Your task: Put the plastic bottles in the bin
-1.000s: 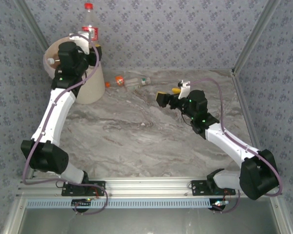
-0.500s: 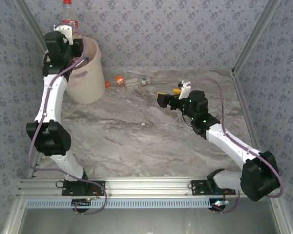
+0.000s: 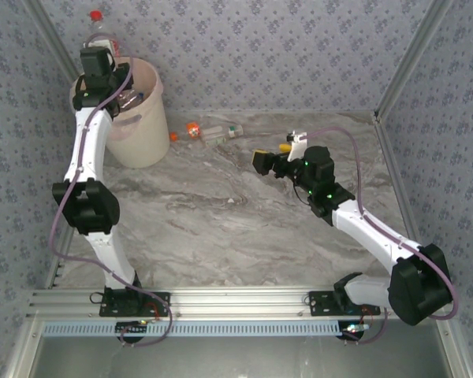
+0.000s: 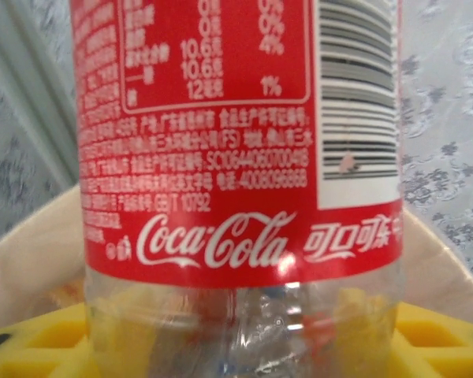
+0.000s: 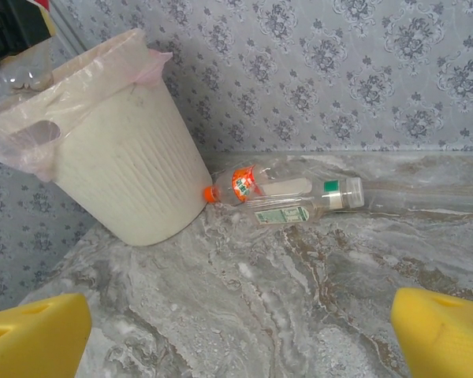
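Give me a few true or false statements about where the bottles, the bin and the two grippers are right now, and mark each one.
1. A red-labelled cola bottle is between the pads of the left gripper. True.
2. The right gripper is shut on a bottle. False: it is open and holds nothing.
3. An orange-capped bottle lies on its side on the table beside the bin. True.
4. The bin has tipped over. False: it stands upright.

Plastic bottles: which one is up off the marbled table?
The clear red-labelled Coca-Cola bottle, between the yellow fingers of the left gripper above the cream plastic bin. The clear bottles beside the bin lie on the table.
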